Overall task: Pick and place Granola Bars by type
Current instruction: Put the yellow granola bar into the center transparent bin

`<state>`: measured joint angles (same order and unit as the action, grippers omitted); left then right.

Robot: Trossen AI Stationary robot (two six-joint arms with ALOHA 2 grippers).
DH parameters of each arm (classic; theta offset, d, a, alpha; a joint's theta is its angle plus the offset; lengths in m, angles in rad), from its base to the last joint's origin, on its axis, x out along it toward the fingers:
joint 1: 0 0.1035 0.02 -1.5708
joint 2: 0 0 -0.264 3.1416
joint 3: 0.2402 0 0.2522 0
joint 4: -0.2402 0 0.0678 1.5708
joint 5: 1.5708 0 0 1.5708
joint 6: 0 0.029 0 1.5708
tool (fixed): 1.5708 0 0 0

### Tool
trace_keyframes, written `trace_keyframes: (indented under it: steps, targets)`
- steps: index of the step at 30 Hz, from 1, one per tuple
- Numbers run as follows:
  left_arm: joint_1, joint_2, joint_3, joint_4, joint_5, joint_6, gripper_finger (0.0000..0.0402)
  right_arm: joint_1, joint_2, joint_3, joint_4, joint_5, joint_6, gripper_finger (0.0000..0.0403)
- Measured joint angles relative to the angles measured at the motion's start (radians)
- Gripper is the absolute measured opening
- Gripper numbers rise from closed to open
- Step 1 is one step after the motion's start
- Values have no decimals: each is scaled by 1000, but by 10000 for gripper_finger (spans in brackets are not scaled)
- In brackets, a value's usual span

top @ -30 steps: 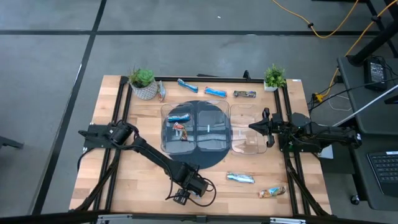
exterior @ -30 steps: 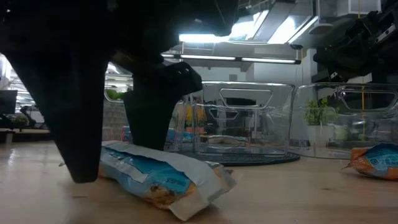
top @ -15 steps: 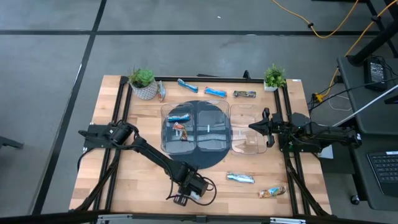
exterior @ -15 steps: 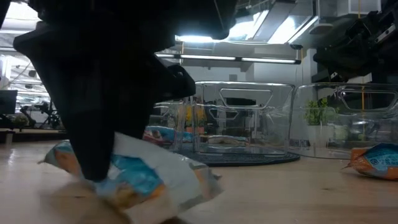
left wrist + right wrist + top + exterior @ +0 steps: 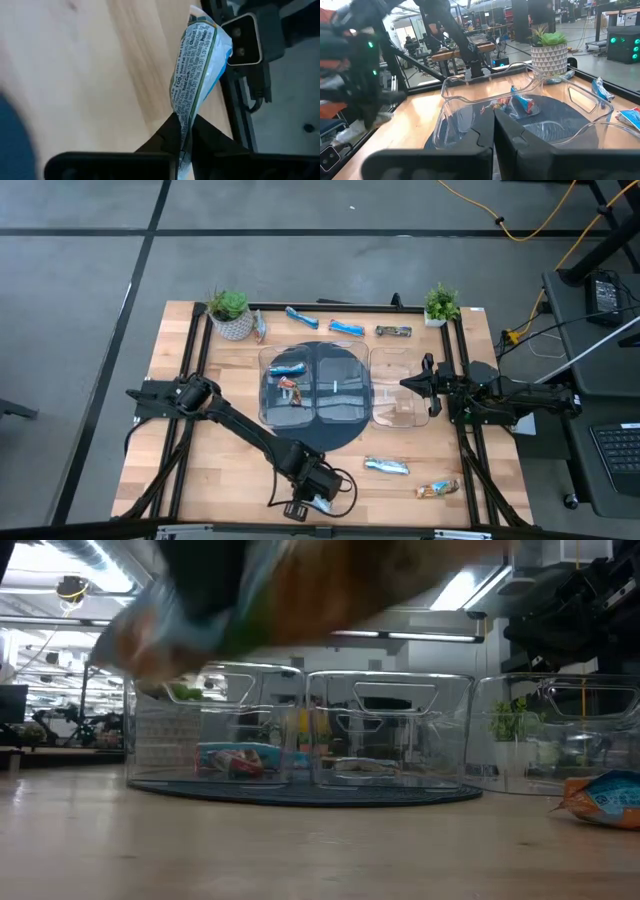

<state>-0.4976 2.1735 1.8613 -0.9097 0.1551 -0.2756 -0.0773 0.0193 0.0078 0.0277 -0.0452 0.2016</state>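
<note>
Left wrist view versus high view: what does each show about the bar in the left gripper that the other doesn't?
Only the left wrist view shows the fingers pinching one end of the bar, with its printed label. Only the high view places the left gripper at the table's near edge, the clear trays beyond. Both show the blue-and-white bar held.

1. From overhead I see the table filling the middle of the frame, with a round mat at its centre.
2. Two clear trays sit side by side on the mat; a third tray stands just right of them.
3. One plant is in the table's upper left corner, another plant in the upper right.
4. Three bars lie in a row along the upper edge between the plants.
5. Two bars lie at lower right.
6. My left gripper is at the lower centre edge, pinching a bar.
7. My right gripper is beside the third tray.
</note>
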Motion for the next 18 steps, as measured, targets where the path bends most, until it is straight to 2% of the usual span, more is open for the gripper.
trace_keyframes:
  steps: [4, 9, 18]
  targets:
    - [5, -6, 133, -86, -78, 28, 7, 0, 0, 0, 0, 0, 0, 8]
    - [9, -47, 271, -95, -213, 58, 10, 0, 0, 0, 0, 0, 0, 8]
    - [9, -218, 313, -85, -478, 85, 8, 0, 0, 0, 0, 0, 0, 8]
